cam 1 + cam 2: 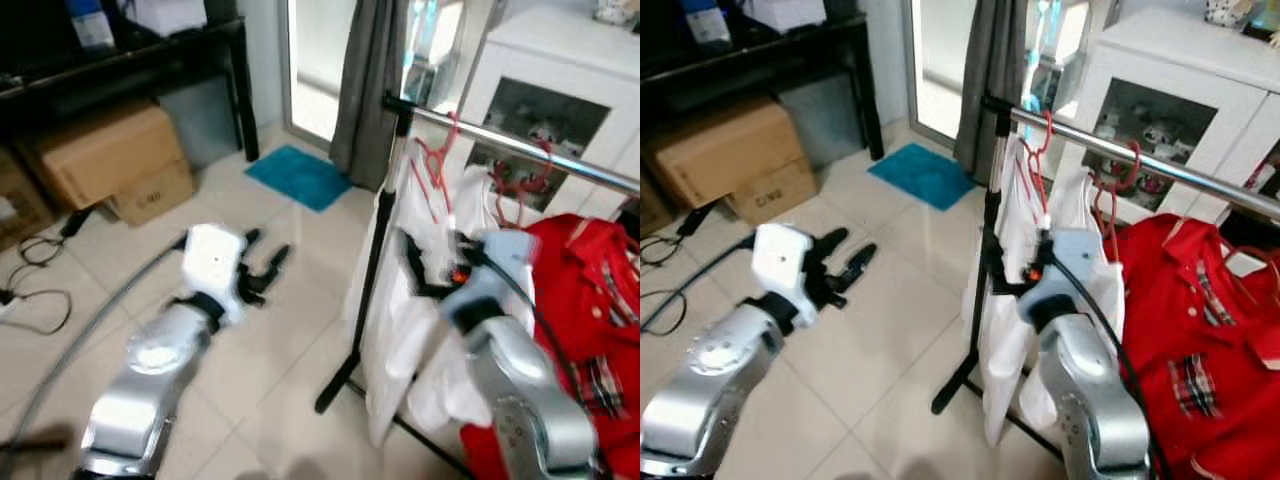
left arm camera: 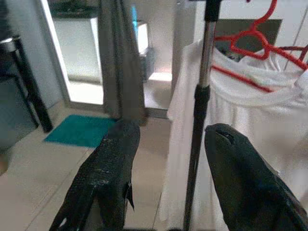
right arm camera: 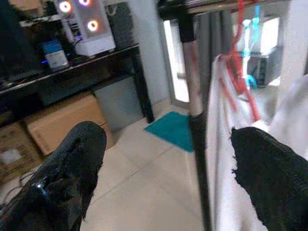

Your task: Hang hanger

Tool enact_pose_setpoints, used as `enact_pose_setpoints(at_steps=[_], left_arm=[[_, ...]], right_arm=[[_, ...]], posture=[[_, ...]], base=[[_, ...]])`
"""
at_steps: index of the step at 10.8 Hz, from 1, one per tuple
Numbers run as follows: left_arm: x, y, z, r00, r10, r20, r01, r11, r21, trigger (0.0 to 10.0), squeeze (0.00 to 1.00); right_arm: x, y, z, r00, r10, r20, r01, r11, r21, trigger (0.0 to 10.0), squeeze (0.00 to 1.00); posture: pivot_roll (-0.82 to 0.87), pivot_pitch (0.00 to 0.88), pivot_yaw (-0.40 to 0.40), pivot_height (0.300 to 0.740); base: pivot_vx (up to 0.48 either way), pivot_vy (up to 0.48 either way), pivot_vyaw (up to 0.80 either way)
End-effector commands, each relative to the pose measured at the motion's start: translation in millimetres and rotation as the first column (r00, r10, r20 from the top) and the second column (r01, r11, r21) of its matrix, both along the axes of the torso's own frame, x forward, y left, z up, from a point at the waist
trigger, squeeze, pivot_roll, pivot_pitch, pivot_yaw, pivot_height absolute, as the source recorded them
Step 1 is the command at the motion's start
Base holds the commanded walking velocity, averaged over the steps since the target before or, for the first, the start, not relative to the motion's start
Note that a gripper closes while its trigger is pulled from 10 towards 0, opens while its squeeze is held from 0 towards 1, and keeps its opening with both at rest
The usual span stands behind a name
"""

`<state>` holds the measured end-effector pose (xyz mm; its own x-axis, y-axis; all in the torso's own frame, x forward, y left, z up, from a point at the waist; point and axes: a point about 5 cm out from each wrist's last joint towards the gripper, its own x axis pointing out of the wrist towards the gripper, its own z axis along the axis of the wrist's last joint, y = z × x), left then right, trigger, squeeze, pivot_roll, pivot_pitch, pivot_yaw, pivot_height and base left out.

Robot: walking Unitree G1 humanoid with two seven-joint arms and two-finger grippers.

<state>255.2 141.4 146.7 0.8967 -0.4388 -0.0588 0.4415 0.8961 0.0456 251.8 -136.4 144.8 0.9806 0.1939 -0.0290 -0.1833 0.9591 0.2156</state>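
The red hanger hangs on the rail, near its left end, with a white shirt on it. It looks light and stiff; best held by its thin neck. The right gripper is wide open beside the pole, holding nothing. The left gripper is open too. "C/NO" can be read on a cardboard box.

The right gripper is at the white shirt — fingers visible; the rail runs off-frame.
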Motion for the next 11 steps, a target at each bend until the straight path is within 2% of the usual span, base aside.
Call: enact_pose_setpoints(at_steps=[1, 6, 7, 9, 10, 11], left_arm=[[0.4, -8.4, 3.3, 0.999, -0.034, 0.01, 0.034, 0.999, -0.007, 10.0, 0.0], [-0.5, -8.6, 2.6, 0.999, -0.047, 0.007, 0.047, 0.999, 0.004, 10.0, 0.0], [-3.5, -10.3, 0.8, 0.996, -0.09, -0.011, 0.09, 0.996, -0.007, 10.0, 0.0], [-10.8, -10.0, -0.1, 0.979, -0.201, -0.017, 0.202, 0.979, 0.04, 10.0, 0.0], [-9.3, -6.4, 1.7, 0.973, -0.231, -0.015, 0.231, 0.97, 0.079, 10.0, 0.0], [-7.8, -4.7, 2.8, 0.953, -0.299, -0.045, 0.301, 0.95, 0.085, 10.0, 0.0]], right_arm=[[-0.6, -9.5, 0.0, 1.0, -0.031, -0.003, 0.031, 0.999, -0.011, 10.0, 1.0], [4.7, -9.8, 10.0, 0.999, -0.04, 0.026, 0.041, 0.999, -0.012, 10.0, 1.0], [8.8, -12.5, 16.1, 0.998, -0.064, 0.03, 0.065, 0.998, -0.027, 10.0, 1.0], [15.4, -23.2, 24.8, 0.993, -0.114, 0.022, 0.116, 0.989, -0.087, 10.0, 1.0], [21.9, -31.2, 26.7, 0.99, -0.143, -0.006, 0.142, 0.985, -0.097, 10.0, 1.0], [33.5, -37.5, 25.1, 0.986, -0.155, -0.064, 0.146, 0.981, -0.127, 10.0, 1.0]], posture=[[0.1, 0.035, -0.002, 0.74], [0.1, 0.036, -0.005, 0.74], [0.1, 0.036, -0.004, 0.74], [0.1, 0.027, 0.003, 0.74], [0.1, 0.023, 0.01, 0.74], [0.1, 0.013, 0.019, 0.74]], base=[[0.326, 0.0, 0.0], [0.325, 0.0, 0.0], [0.0, 0.0, 0.0], [0.0, 0.0, 0.0], [0.0, 0.0, 0.0], [0.0, 0.0, 0.0]])
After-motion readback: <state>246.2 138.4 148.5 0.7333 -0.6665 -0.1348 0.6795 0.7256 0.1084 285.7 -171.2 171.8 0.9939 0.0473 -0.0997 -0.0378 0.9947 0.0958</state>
